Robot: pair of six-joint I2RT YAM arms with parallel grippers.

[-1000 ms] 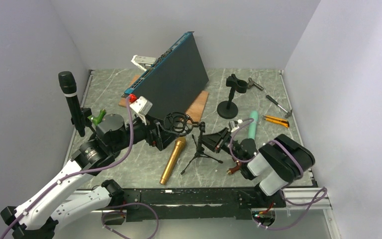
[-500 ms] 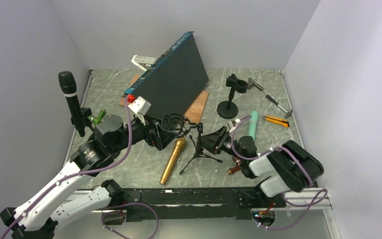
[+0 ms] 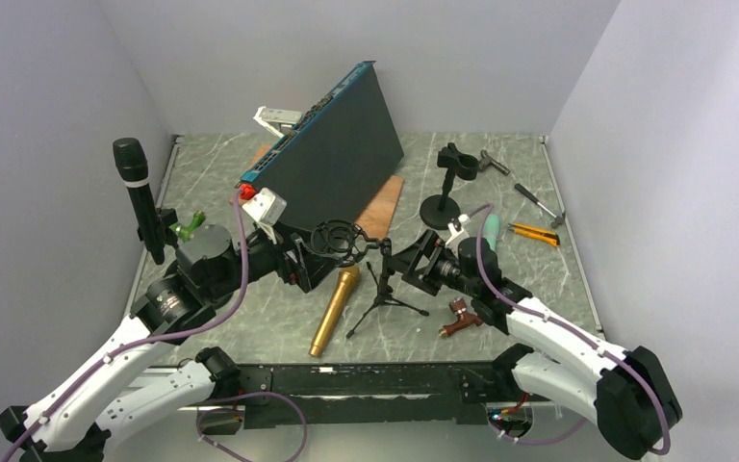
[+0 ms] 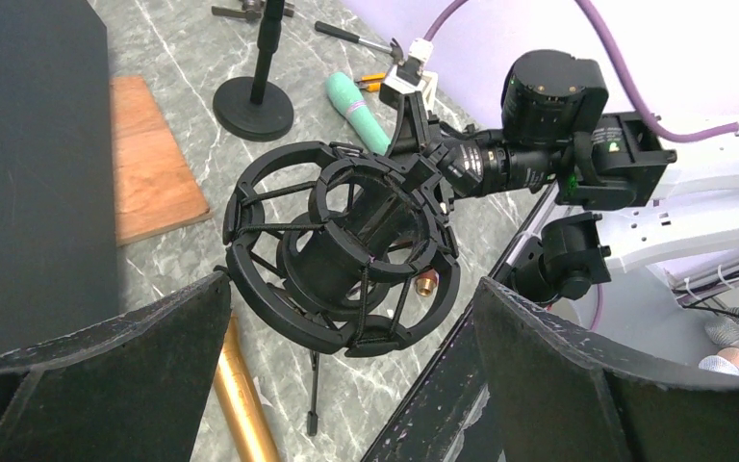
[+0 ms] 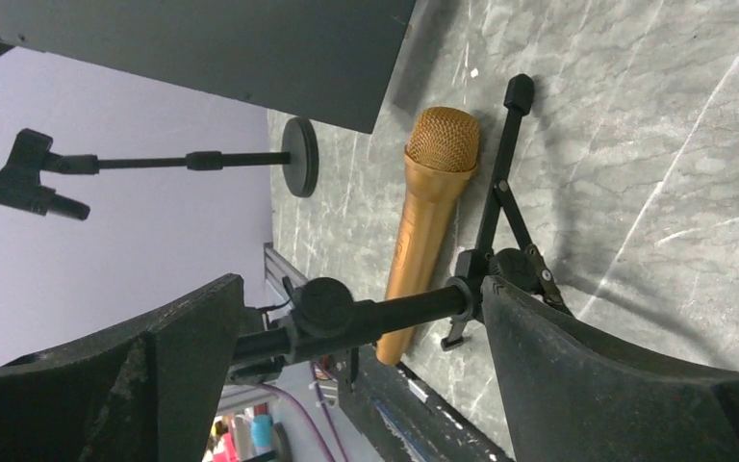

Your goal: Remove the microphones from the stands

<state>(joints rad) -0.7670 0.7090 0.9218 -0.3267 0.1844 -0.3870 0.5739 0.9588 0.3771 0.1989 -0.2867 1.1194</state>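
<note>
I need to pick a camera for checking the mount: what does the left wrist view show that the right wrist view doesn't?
Only left wrist: the shock mount between the open left gripper's fingers, the teal tube and the wood board.
Only right wrist: the mic's grille end and the tripod's leg hub.
Both: mic, tripod, round-base stand and dark panel.

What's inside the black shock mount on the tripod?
The shock mount has an empty-looking cradle; its far end is hidden. The gold microphone lies on the table beside the tripod.
</note>
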